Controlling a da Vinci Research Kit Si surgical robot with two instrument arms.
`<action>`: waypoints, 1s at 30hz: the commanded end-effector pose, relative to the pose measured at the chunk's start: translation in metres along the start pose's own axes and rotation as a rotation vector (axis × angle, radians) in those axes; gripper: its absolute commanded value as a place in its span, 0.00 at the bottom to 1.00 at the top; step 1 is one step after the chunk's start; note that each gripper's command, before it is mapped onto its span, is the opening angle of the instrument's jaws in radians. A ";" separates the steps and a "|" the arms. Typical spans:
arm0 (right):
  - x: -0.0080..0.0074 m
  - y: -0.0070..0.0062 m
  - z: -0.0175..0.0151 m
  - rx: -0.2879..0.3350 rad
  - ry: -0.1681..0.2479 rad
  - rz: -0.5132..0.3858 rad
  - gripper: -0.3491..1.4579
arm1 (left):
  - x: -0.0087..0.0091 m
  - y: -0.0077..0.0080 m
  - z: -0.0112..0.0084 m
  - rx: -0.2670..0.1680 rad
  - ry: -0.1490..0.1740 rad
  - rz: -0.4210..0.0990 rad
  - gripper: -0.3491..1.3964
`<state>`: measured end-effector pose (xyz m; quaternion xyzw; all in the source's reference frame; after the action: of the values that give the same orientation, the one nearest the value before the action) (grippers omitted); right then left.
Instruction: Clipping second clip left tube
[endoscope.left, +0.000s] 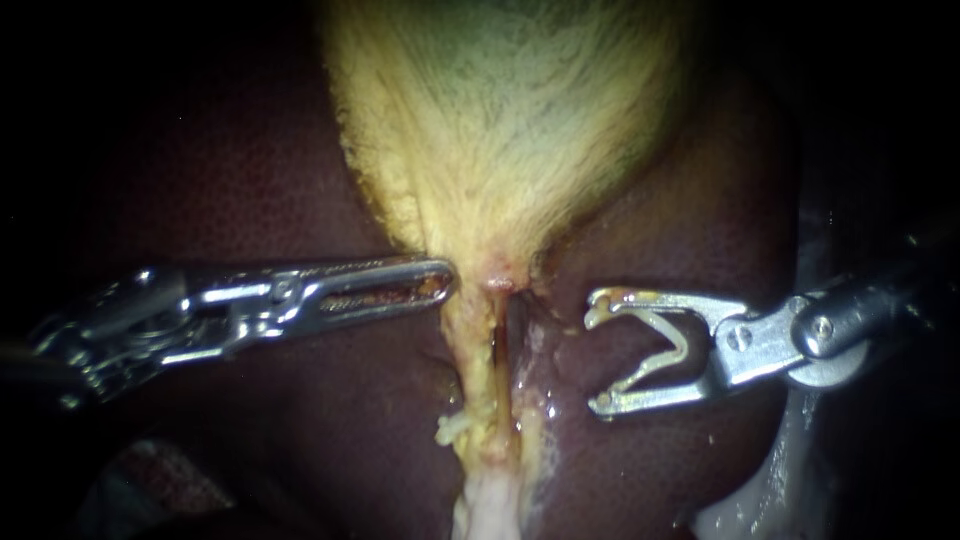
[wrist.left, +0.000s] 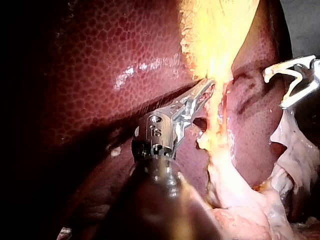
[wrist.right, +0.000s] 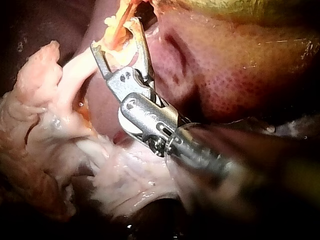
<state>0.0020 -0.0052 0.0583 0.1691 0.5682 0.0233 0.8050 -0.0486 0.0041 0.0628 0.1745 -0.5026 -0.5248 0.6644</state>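
**newbie_q:** why is the left instrument (endoscope.left: 440, 282) parked up at the neck when the clip (endoscope.left: 668, 350) is meant for the left tube (endoscope.left: 478, 375)?

**benchrat:** It's being used as a retractor, as far as can be judged. Its shaft is seen coming in from 9 o'clock, and its jaws are closed down flat on the fringe of the gallbladder (endoscope.left: 500, 120), right where the neck narrows. Only a thin edge seems to be caught. With the neck held toward 9 o'clock, the left tube is drawn out straight toward 6 o'clock over the liver (endoscope.left: 250, 180), and a dark gap is opened on its 3 o'clock side.

**newbie_q:** and the other one?

**benchrat:** The right instrument (endoscope.left: 597, 352) is seen coming in from 3 o'clock, jaws spread wide, with the pale clip seated open between them and touched by both. It's held just beside the left tube, not touching, with the mouth faced toward 9 o'clock so the tube can be straddled square-on. A pale clip can already be made out low on the tube. Likely snag: one jaw tip has to be passed cleanly through that dark gap, or neighbouring tissue gets caught too
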 end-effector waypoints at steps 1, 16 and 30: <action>0.0000 0.0000 0.0000 0.000 0.000 0.000 0.52 | 0.0000 0.0000 0.0000 0.000 0.000 0.000 0.00; -0.0006 -0.0020 0.0063 0.018 0.004 0.061 0.52 | -0.0014 0.0004 -0.0054 -0.017 -0.004 -0.005 0.00; -0.0024 -0.0017 0.0149 0.044 0.004 0.135 0.52 | -0.0023 0.0001 -0.0080 -0.045 -0.012 -0.011 0.00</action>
<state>0.0149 -0.0110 0.0647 0.2253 0.5563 0.0677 0.7970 -0.0416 0.0037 0.0582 0.1594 -0.4938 -0.5404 0.6623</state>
